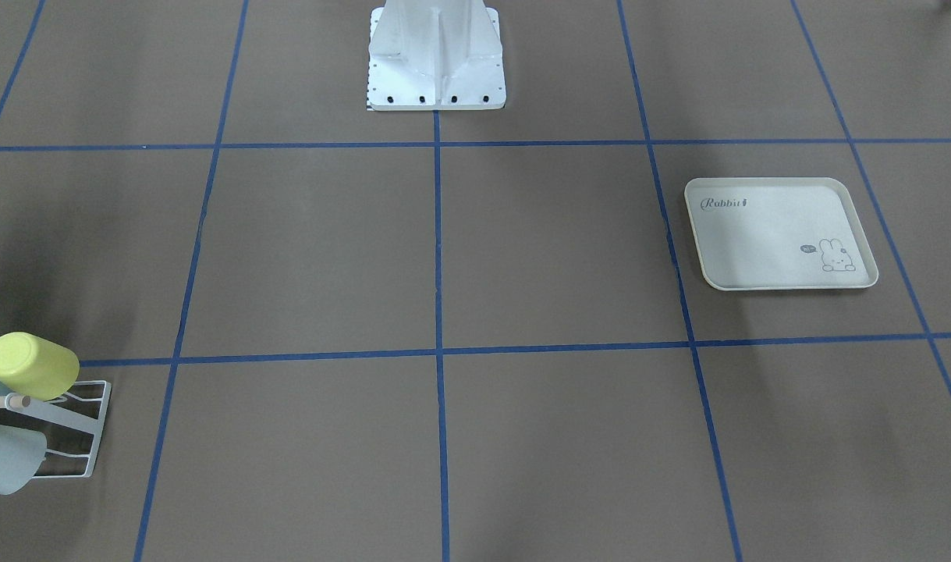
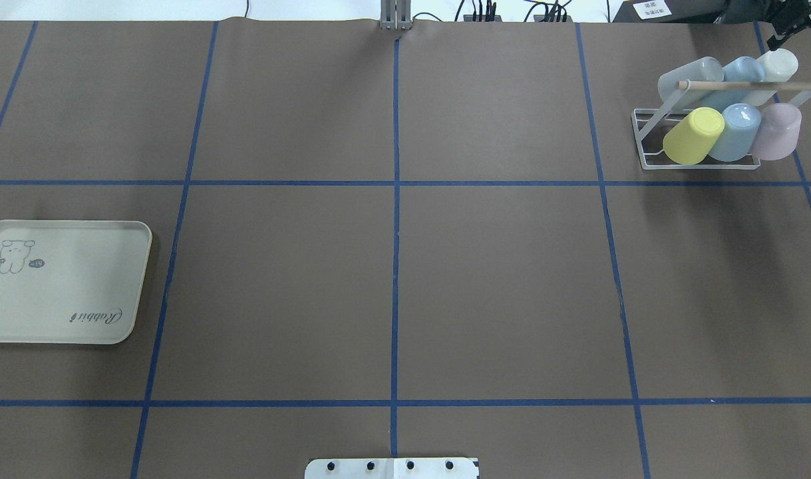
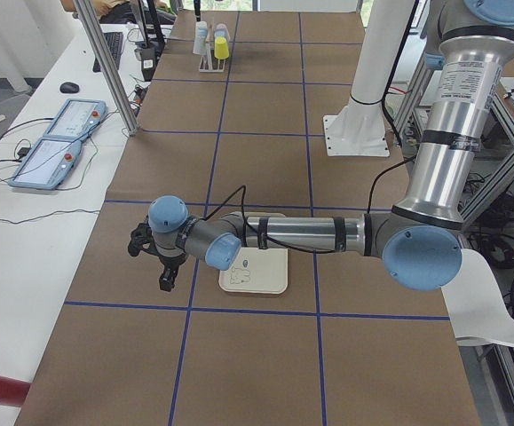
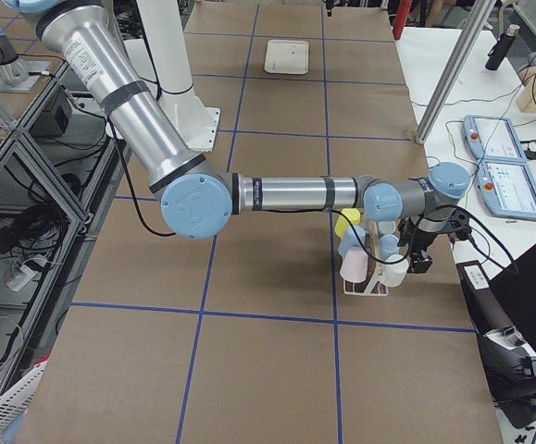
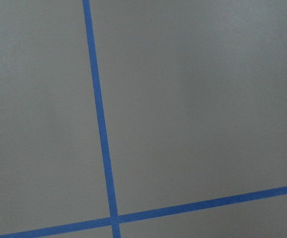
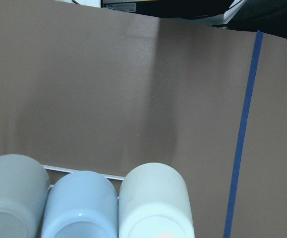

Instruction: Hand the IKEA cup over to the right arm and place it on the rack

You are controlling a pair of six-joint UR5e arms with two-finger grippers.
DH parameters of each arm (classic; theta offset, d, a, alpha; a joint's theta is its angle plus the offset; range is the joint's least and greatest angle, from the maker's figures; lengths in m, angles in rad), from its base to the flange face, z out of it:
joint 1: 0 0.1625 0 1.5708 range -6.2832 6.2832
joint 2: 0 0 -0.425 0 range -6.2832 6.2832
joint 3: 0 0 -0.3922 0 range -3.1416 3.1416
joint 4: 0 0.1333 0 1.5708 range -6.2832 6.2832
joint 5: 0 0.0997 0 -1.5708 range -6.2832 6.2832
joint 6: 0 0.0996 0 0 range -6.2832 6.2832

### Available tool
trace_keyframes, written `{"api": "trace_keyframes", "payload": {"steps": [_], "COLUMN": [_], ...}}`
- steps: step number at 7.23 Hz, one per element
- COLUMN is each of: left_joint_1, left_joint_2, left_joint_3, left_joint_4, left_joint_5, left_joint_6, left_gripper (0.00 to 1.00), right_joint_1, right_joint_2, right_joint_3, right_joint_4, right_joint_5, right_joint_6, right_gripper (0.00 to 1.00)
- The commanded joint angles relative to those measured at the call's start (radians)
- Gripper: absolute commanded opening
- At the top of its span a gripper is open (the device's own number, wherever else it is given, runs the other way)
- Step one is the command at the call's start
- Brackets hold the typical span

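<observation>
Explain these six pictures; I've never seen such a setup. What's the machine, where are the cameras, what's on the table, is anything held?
Two silver-grey jointed robot arms with pale blue caps, each ending in a black two-finger tool, share a blue-taped brown table. Two pictures look down from opposite sides, two look along the table from its ends, two come from wrist cameras. The left arm reaches near a cream rabbit-print tray, its left tool above bare table. The right arm puts the right tool by a white wire rack with a wooden rod, which carries six pastel cups. No cup shows in either tool; open or shut, I cannot tell.
</observation>
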Motion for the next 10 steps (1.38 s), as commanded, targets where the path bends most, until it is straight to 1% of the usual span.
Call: {"api": "trace_keyframes", "payload": {"steps": [1,2,3,4,5,6,7,8,9,10], "left_joint_1": [-0.032,-0.058,-0.067,-0.066,-0.063,-0.072,-0.087,-0.121,-0.124,-0.123], "left_joint_2": [-0.001,0.001,0.004,0.015,0.018,0.028,0.022,0.027,0.045,0.1], "left_joint_3": [-0.006,-0.046,-0.101,-0.118,-0.117,-0.118,-0.136,-0.146,-0.193,-0.237], "left_joint_4": [0.048,0.139,0.193,0.197,0.201,0.253,0.322,0.424,0.481,0.496], "left_joint_5": [-0.061,-0.086,-0.086,-0.086,-0.086,-0.044,0.083,0.09,0.086,0.072], "left_joint_6": [0.002,0.009,0.014,0.014,0.029,0.143,0.266,0.323,0.324,0.324], "left_gripper": [1.0,1.0,1.0,1.0,1.0,1.0,1.0,1.0,1.0,1.0], "right_joint_1": [0.013,0.038,0.069,0.074,0.074,0.074,0.074,0.074,0.074,0.074], "right_joint_2": [-0.122,-0.195,-0.281,-0.379,-0.435,-0.484,-0.533,-0.57,-0.587,-0.573], "right_joint_3": [0.167,0.25,0.359,0.485,0.569,0.608,0.625,0.656,0.665,0.665], "right_joint_4": [-0.007,-0.008,-0.013,-0.047,-0.108,-0.136,-0.128,-0.128,-0.121,-0.125], "right_joint_5": [0.003,0.009,0.012,0.013,0.015,0.018,0.044,0.061,0.061,0.064], "right_joint_6": [0.003,0.004,0.004,0.006,0.006,0.006,0.004,0.006,-0.005,0.007], "right_gripper": [0.99,0.99,0.99,0.99,0.99,0.99,0.99,0.99,0.99,0.99]}}
